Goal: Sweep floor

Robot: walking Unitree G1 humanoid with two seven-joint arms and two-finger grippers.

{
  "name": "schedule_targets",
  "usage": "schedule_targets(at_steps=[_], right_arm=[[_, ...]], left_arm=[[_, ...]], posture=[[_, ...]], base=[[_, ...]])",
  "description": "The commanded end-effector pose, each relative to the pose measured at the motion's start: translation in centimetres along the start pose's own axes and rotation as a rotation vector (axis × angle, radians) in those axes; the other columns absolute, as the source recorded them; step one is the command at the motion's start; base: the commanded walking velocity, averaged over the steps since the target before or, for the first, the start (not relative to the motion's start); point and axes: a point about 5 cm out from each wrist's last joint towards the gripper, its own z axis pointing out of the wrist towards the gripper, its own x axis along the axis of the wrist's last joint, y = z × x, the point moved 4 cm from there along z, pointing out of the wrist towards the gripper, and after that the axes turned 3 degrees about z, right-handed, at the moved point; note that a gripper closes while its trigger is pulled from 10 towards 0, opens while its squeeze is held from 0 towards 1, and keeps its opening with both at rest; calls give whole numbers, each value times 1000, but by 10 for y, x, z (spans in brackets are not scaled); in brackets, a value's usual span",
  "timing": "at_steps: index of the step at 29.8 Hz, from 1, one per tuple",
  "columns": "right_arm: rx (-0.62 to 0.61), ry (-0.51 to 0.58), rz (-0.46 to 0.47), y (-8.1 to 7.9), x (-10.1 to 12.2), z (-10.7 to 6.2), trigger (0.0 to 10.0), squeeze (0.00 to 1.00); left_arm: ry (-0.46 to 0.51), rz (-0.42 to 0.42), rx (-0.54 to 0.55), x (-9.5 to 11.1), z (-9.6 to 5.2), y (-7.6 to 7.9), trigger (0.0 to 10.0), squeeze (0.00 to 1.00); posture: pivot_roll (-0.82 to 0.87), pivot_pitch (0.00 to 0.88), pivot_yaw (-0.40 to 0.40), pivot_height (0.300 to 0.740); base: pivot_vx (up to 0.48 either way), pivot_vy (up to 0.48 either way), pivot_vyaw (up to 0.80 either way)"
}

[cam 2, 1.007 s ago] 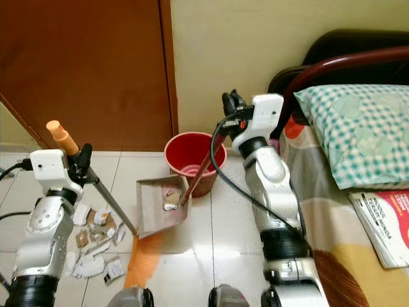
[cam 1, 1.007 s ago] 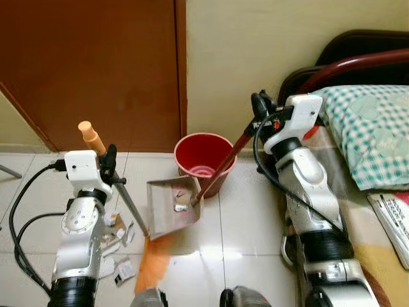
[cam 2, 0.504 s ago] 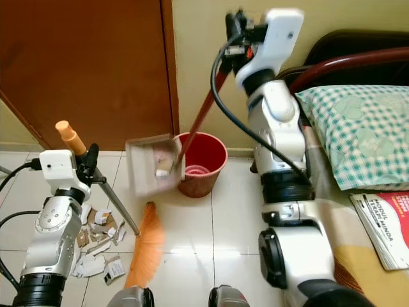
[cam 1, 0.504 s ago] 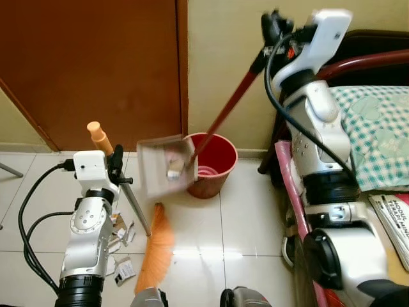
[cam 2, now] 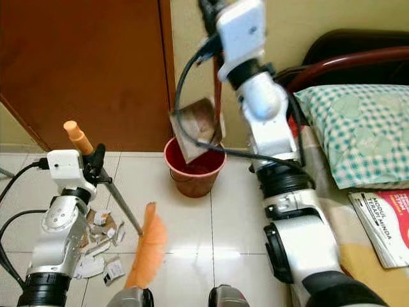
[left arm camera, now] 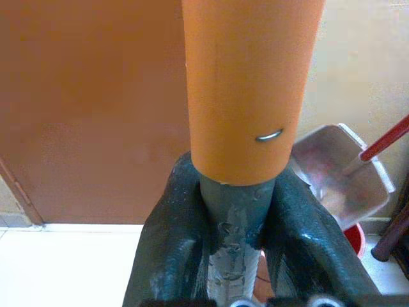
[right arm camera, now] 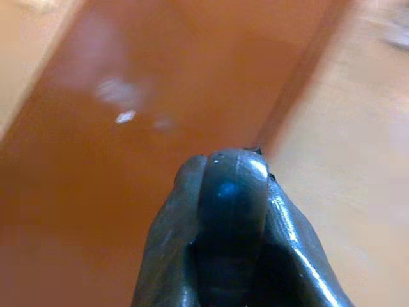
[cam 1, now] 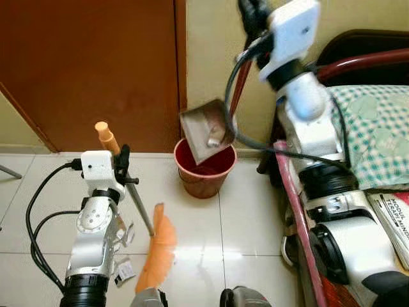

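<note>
While the right gripper (cam 1: 252,9) clamps the dustpan (cam 1: 206,130) handle, pan tilted above the red bucket (cam 1: 204,173), left gripper (left arm camera: 233,217) squeezing the broom (cam 1: 155,246) shaft.

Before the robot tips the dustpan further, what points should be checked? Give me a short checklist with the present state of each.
1. Dustpan is above the red bucket: ok.
2. Right gripper jaws shut on the dustpan handle: ok.
3. Dustpan emptied: not ok, a scrap lies in it.
4. Left gripper jaws shut on the broom: ok.
5. Paper scraps on the floor are all swept: not ok, a pile lies by the left arm.
6. Room left in the bucket: cannot tell.
</note>
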Motion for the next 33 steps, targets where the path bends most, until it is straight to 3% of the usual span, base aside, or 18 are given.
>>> schedule_targets(at_steps=[1, 9, 14, 17, 21, 23, 25, 26, 29, 33], right_arm=[[55, 117, -134, -5, 23, 6, 10000, 0], [187, 203, -191, -39, 27, 6, 10000, 0], [216, 209, -160, -47, 25, 1, 10000, 0], [104, 211, 22, -37, 37, 3, 10000, 0], [-48, 266, 130, -22, 63, 6, 10000, 0], [-106, 253, 176, -17, 63, 4, 10000, 0], [-121, 252, 159, -15, 63, 3, 10000, 0], [-152, 235, 160, -12, 60, 1, 10000, 0], [-237, 147, 285, -5, 46, -6, 10000, 0], [-302, -2, 322, -10, 15, -36, 10000, 0]], left_arm=[[-13, -1, 3, -3, 0, -1, 10000, 0], [-5, 9, 1, 0, 1, -1, 10000, 0], [-3, 13, -5, 0, -1, 1, 10000, 0], [-6, 19, -5, -2, -3, 1, 10000, 0], [-12, 17, -2, -4, -4, 2, 10000, 0], [-13, 16, -7, -4, -4, 4, 10000, 0], [-15, 24, -13, -4, -3, 5, 10000, 0], [-15, 34, -27, -5, -2, 8, 10000, 0], [-12, 36, -37, -5, -2, 11, 10000, 0], [-28, 47, -11, -10, -6, 7, 10000, 0]], posture=[[-3, 75, -41, 740], [-3, 77, -47, 740], [1, 76, -47, 740], [1, 75, -50, 740], [-3, 82, -55, 740], [-6, 81, -49, 740], [-10, 80, -47, 740], [-22, 77, -51, 740], [-18, 76, -63, 740], [-17, 75, -64, 740]], base=[[0, 0, 0], [0, 0, 0], [0, 0, 0], [0, 0, 0], [0, 0, 0], [0, 0, 0], [0, 0, 0], [0, 0, 0], [0, 0, 0], [0, 0, 0]])
